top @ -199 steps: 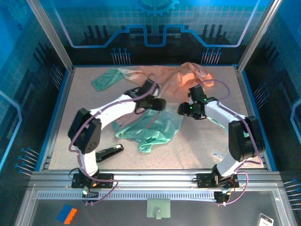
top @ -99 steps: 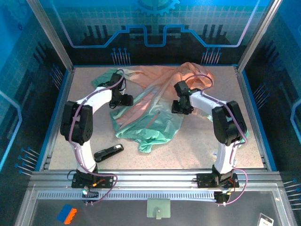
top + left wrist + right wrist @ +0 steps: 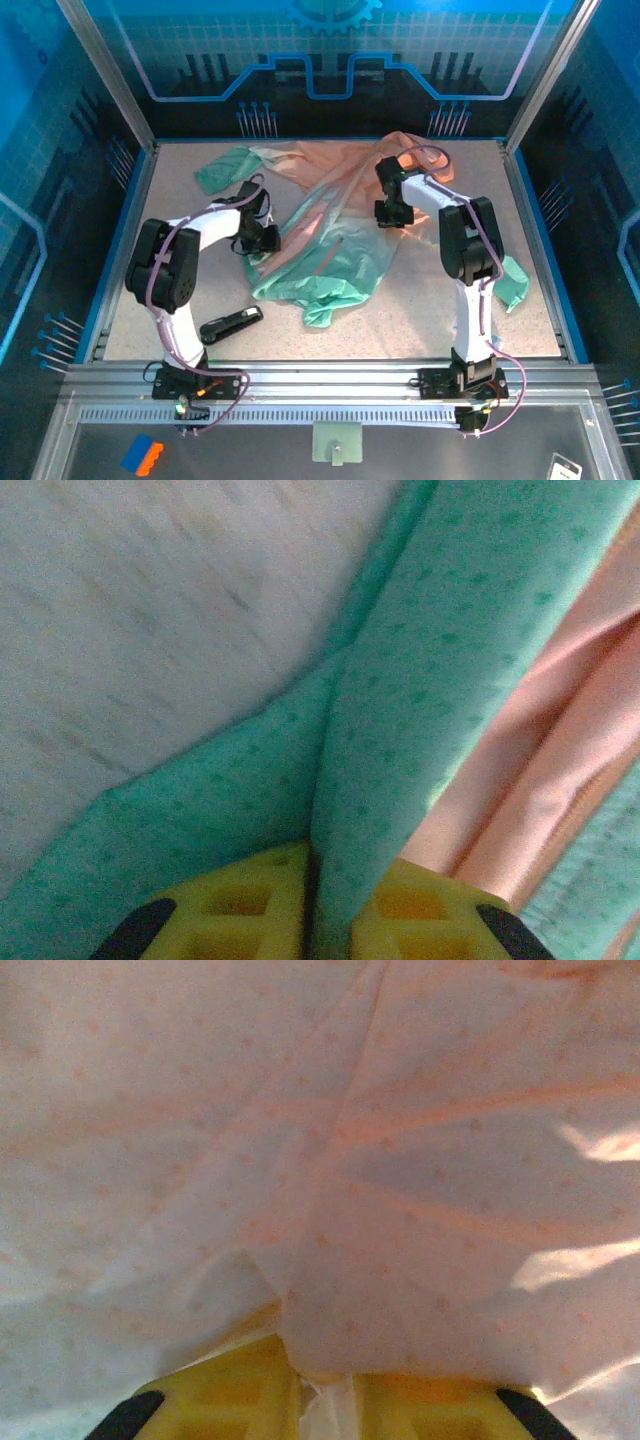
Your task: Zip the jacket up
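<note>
Now the jacket (image 3: 330, 250) lies crumpled mid-frame in the top view, with its long axis running from peach at the upper right down to mint at lower centre. Both arms touch it: the left gripper (image 3: 315, 880) is clamped on a mint fold at its left edge, and the right gripper (image 3: 305, 1365) pinches peach cloth at the upper right — the zipper slider I cannot find

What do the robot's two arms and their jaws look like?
The left arm and right arm both have white links, bulky black joint housings and a lilac cable looped alongside. In the wrist views the jaws are yellow moulded plastic with recessed pockets and black outer corners.
</note>
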`<state>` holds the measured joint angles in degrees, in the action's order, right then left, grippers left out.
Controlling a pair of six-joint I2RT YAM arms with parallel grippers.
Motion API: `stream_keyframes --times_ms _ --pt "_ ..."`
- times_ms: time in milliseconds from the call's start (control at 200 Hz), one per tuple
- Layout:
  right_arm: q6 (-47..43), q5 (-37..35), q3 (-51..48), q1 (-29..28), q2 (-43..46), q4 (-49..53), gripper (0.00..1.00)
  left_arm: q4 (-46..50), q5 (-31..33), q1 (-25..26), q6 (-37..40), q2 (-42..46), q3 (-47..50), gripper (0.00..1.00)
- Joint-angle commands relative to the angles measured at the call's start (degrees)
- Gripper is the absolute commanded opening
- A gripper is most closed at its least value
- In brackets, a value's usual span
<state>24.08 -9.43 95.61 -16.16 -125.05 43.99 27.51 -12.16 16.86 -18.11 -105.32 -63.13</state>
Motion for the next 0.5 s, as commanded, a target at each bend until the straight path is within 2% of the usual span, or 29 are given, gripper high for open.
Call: stream_keyframes --times_ms 0,200,290,390,495 --pt "-1.39 0.22 4.39 1.28 -3.68 3.96 0.21 -1.69 -3.20 6.76 -5.73 2.53 1.83 0.15" --pt "-3.26 -0.25 14.05 3.07 -8.68 7.67 0.22 -10.61 -3.82 18.44 -16.89 4.09 4.99 0.15" --pt "-4.58 -0.36 17.94 3.58 -11.17 9.29 0.21 -12.13 -2.95 22.69 -19.05 3.69 4.47 0.16" --pt "-5.57 -0.54 19.37 3.64 -10.57 10.10 0.23 -11.07 -0.70 23.58 -19.29 4.13 4.09 0.20" --pt "-5.75 -0.36 16.91 3.67 -6.30 8.75 0.28 -7.37 1.75 22.58 -16.86 5.63 3.09 0.34"
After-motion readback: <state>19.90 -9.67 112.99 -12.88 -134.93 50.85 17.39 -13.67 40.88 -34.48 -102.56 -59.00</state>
